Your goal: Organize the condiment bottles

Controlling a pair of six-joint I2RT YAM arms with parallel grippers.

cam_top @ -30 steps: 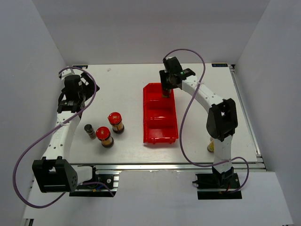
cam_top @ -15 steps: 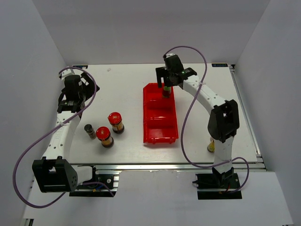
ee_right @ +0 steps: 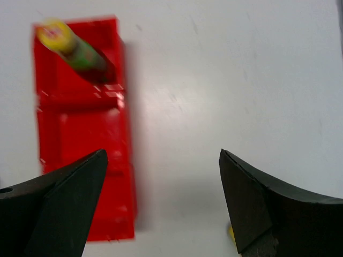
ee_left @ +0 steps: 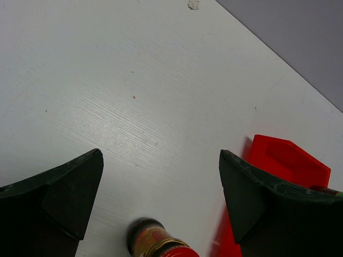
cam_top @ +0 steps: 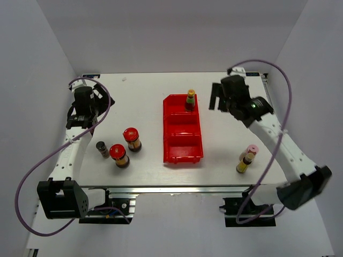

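A slim green-labelled, yellow-capped bottle (cam_top: 190, 100) (ee_right: 79, 49) stands in the far compartment of the red tray (cam_top: 183, 146) (ee_right: 80, 139). My right gripper (cam_top: 217, 98) (ee_right: 163, 176) hovers open and empty just right of the tray's far end. Two red-lidded jars (cam_top: 132, 138) (cam_top: 120, 156) and a small dark-capped bottle (cam_top: 101, 149) stand at the left front. One red-lidded jar (ee_left: 159, 243) shows below my left gripper (cam_top: 81, 119) (ee_left: 161, 176), which is open, empty and behind those jars. A pink-capped bottle (cam_top: 251, 150) and a yellowish bottle (cam_top: 244, 163) stand at the right front.
The tray's middle and near compartments hold nothing. Its corner (ee_left: 289, 160) shows at the right in the left wrist view. Grey walls close in the table (cam_top: 144, 101) on three sides. Purple cables loop over both arms.
My right gripper opened and let go of the green-labelled bottle in the tray's far compartment, then swung away to the right. The left arm has not moved.
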